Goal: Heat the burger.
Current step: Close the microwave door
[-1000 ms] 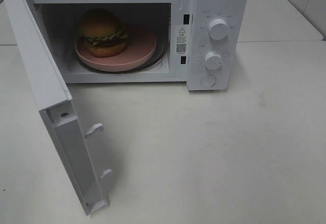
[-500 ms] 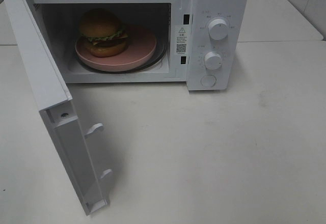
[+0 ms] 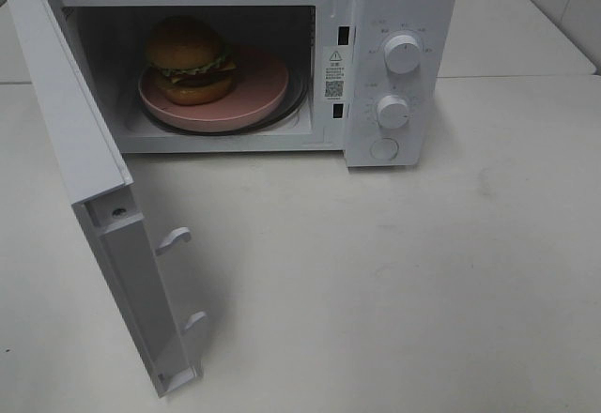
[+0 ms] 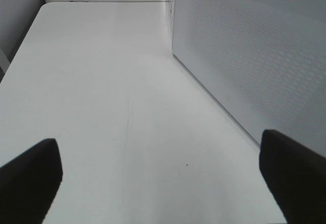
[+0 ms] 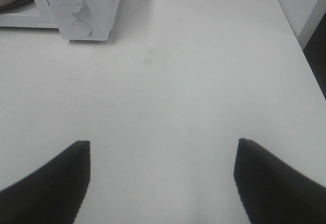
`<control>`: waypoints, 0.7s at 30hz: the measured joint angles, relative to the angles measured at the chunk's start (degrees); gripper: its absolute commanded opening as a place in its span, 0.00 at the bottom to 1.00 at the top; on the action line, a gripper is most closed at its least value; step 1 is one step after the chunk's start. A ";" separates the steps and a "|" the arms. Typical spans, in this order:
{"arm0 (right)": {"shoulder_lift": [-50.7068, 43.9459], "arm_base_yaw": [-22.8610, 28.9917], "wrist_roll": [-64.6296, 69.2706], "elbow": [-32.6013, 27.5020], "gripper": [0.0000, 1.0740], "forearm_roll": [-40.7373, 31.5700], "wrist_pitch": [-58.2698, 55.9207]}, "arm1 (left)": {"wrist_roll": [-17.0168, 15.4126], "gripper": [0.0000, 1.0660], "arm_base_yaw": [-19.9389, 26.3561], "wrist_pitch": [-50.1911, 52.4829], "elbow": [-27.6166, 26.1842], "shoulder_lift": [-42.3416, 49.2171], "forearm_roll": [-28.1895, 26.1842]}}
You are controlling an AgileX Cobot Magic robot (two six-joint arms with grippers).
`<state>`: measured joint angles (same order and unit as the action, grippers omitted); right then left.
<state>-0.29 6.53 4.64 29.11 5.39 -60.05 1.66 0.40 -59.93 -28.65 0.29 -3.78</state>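
Note:
The burger (image 3: 189, 58) sits on a pink plate (image 3: 254, 89) inside the white microwave (image 3: 404, 19), on the plate's left side. The microwave door (image 3: 89, 164) stands wide open, swung out toward the front left. Neither arm shows in the high view. In the left wrist view my left gripper (image 4: 158, 175) is open over bare table, with the perforated outer face of the door (image 4: 254, 61) beside it. My right gripper (image 5: 162, 180) is open above the table, well short of the microwave's control panel (image 5: 76, 10). Both hold nothing.
Two round knobs (image 3: 402, 53) and a round button (image 3: 383, 148) sit on the microwave's right panel. The white table (image 3: 404, 282) stretches in front and to the right. Its right edge (image 5: 298, 40) shows in the right wrist view.

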 measured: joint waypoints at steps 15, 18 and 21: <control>0.00 0.00 0.00 0.00 0.69 0.00 0.00 | 0.00 0.94 0.00 0.00 0.00 0.00 0.00; 0.00 0.00 0.00 0.00 0.69 0.00 0.00 | 0.00 0.94 0.00 0.00 0.00 0.00 0.00; 0.00 0.00 0.00 0.00 0.69 0.00 0.00 | 0.00 0.92 0.00 0.34 -0.40 0.00 0.00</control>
<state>-0.29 6.53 4.64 29.11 5.39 -60.05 1.66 0.40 -59.59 -29.05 0.29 -3.78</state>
